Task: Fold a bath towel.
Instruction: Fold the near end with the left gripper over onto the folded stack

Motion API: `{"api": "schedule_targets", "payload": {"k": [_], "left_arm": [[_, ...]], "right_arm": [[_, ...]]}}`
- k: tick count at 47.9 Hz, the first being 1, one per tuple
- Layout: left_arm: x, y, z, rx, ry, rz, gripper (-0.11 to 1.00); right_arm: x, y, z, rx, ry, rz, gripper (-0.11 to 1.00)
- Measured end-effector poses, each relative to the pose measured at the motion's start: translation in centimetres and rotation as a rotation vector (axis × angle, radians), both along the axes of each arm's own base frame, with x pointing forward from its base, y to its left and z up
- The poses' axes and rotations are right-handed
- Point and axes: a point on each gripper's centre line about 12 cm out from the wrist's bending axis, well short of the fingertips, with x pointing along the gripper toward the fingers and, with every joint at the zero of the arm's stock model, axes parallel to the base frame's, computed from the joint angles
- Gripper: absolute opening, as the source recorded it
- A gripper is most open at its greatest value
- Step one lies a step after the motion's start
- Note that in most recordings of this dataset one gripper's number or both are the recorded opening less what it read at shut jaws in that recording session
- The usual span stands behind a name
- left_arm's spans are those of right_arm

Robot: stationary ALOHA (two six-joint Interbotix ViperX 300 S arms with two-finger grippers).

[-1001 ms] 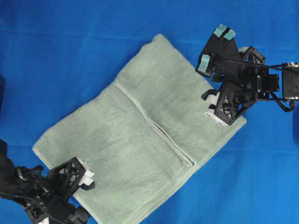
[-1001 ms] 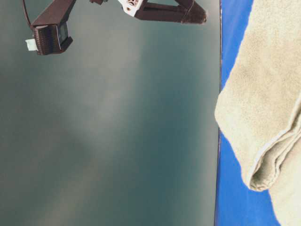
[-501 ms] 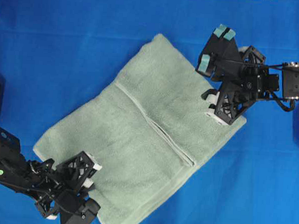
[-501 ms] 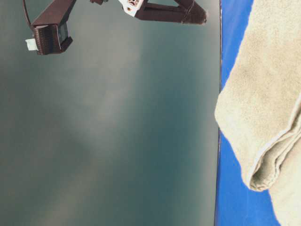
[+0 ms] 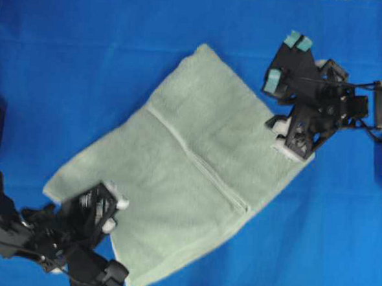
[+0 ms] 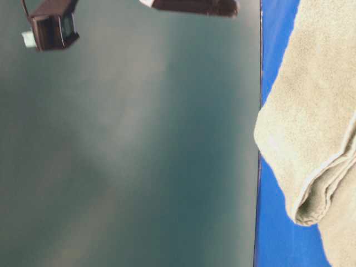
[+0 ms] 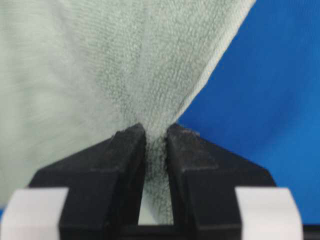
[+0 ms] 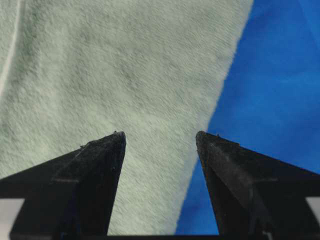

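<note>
Towel (image 5: 189,169) lies diagonally mid-table. Left gripper (image 7: 156,137) is pinched on its near-left corner, while the right gripper (image 8: 160,137) gapes empty over the far-right edge, so the left leads.

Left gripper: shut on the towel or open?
Shut on it. Left gripper pinches a bunched ridge of the bath towel between its fingers.

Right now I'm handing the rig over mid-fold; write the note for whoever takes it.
Left gripper: shut on the bath towel, pinching a bunch of cloth near its lower-left corner.
Right gripper: open, empty, over the towel's right edge by the blue table cover.
Done: towel lies folded flat, one hemmed edge running across its middle.
Left: carry the left gripper's end over toward the right end for the next fold.
</note>
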Motion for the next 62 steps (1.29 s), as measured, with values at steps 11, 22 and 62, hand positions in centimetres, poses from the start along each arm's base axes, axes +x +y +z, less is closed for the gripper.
{"api": "schedule_targets", "payload": {"k": [11,22,62], "left_arm": [[1.2,2.4,2.2,0.089,0.034,-0.031,0.11],[6.2,8.0,2.3,0.164,-0.007,-0.116,0.11],[21.8,20.0,-1.0,0.041,-0.146,-0.058,0.11]], "right_arm": [[-1.7,0.0,0.4,-0.003,-0.018,0.000,0.61],[-3.2,-0.1,0.8,-0.021,-0.044,0.007,0.61],[-6.4,-0.5,1.7,-0.085,-0.107,0.026,0.61]]}}
